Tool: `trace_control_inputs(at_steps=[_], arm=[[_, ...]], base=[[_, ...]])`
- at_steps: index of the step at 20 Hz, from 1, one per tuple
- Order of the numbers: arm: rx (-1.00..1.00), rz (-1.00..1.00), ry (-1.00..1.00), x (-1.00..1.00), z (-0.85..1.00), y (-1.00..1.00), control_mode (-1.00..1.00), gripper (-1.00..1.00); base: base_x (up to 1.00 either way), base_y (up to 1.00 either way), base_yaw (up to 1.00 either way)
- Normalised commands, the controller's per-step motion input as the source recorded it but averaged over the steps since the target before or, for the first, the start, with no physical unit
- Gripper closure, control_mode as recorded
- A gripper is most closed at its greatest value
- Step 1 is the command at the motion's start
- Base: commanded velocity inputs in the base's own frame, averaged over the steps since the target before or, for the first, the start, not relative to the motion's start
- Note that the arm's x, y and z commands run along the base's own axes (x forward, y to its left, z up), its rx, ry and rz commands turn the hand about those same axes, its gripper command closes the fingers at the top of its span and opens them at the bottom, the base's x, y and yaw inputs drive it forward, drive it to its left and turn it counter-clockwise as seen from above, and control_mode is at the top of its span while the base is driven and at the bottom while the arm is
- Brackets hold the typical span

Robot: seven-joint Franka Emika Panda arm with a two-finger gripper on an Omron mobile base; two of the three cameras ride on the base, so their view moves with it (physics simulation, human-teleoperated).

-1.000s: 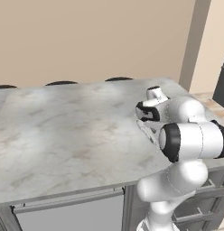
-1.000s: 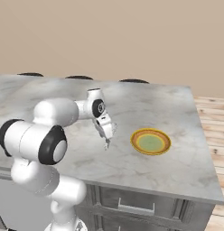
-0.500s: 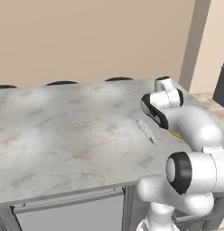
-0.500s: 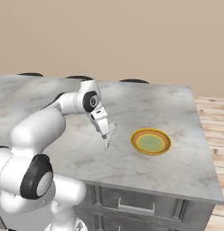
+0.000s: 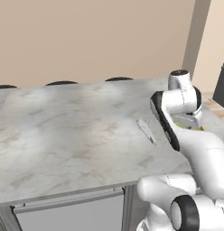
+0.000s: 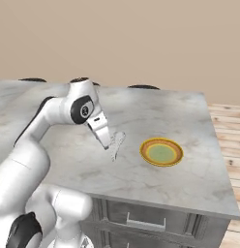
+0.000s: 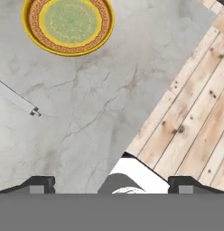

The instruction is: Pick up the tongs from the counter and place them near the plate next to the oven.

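The slim silver tongs [image 6: 117, 144] lie flat on the marbled counter [image 6: 189, 121], just left of the yellow plate [image 6: 161, 152]. My gripper [image 6: 107, 142] hangs high above the counter, apart from the tongs. In the hand view the fingertips [image 7: 39, 182] stand wide apart with nothing between them, so my gripper [image 7: 113, 185] is open; one end of the tongs [image 7: 16, 100] shows at the left and the plate [image 7: 68, 25] at the top. From the left base view the tongs [image 5: 147, 130] lie beside my forearm, which hides most of the plate [image 5: 191, 127].
The counter's right edge [image 7: 145, 122] drops to a wooden floor [image 7: 190, 113]. Dark stool tops [image 5: 62, 83] line the far edge of the counter. A beige wall stands behind.
My arm has swung its elbow out and stretched up over the counter. The hand has risen away from the tongs, which have not moved.
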Motion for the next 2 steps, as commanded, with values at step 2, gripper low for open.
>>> trace_control_inputs(at_steps=[2], arm=[[0.0, 0.13, -0.2, -0.67, 0.51, 0.1, -1.0, -1.0]], base=[[0.0, 0.0, 0.0]])
